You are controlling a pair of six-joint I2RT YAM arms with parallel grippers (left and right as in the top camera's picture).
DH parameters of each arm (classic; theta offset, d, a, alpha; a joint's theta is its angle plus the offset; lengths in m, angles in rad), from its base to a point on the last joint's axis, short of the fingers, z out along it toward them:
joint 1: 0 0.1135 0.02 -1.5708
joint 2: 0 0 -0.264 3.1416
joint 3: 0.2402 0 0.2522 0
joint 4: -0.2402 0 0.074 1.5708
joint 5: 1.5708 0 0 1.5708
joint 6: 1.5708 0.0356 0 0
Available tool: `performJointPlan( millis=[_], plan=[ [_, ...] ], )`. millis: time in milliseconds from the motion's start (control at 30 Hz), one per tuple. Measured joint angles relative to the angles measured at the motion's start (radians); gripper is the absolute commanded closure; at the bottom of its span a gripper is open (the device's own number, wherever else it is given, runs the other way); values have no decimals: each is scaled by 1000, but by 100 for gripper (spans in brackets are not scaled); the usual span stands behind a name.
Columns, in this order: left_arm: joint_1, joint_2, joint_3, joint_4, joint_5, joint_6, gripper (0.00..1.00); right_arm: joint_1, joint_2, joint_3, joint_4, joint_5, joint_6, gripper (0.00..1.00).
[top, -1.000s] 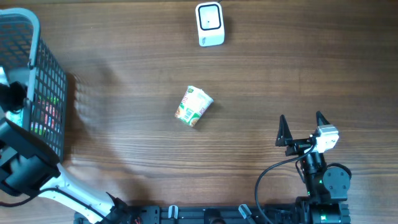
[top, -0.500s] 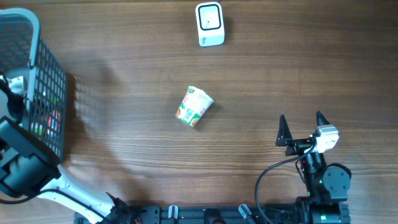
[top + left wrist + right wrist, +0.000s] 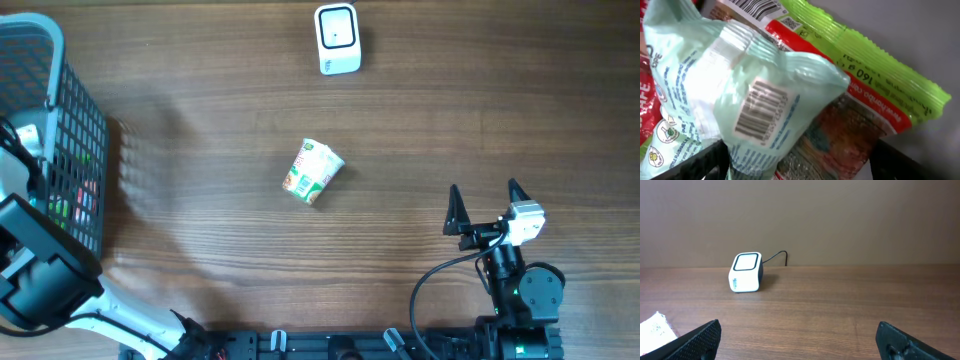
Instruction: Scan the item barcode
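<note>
left pincer (image 3: 797, 150) hangs open inside the basket (image 3: 75, 110), jaws straddling a pale green packet (image 3: 755, 95) whose barcode faces the camera, lying atop other packets; right pincer (image 3: 487, 207) sits open above the desk (image 3: 500, 100), well apart from packet (image 3: 312, 172) and scanner (image 3: 337, 38)

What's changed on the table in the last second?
The left arm shifted slightly toward the robot's edge at the basket, with the left gripper over a pale green packet inside. No take or release shows. The packet on the table, scanner and open right gripper stayed put.
</note>
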Motion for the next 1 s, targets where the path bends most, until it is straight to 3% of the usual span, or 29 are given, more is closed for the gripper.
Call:
performJointPlan(
  millis=[100,333,433,567,933,967,1000],
  plan=[
    [1,5,-4,53,6,-107,0,0,0,0,0,0,0,0],
    [1,5,4,47,16,-152,4,0,0,0,0,0,0,0],
    [1,0,4,39,18,-116,6,0,0,0,0,0,0,0],
    [-3,-6,4,-2,18,-37,0,0,0,0,0,0,0,0],
    [-54,-7,-7,-31,-87,65,0,0,0,0,0,0,0,0],
    [-54,-7,-13,-23,-90,66,2,0,0,0,0,0,0,0],
    [-54,-7,-20,-11,-92,66,9,0,0,0,0,0,0,0]
  ],
)
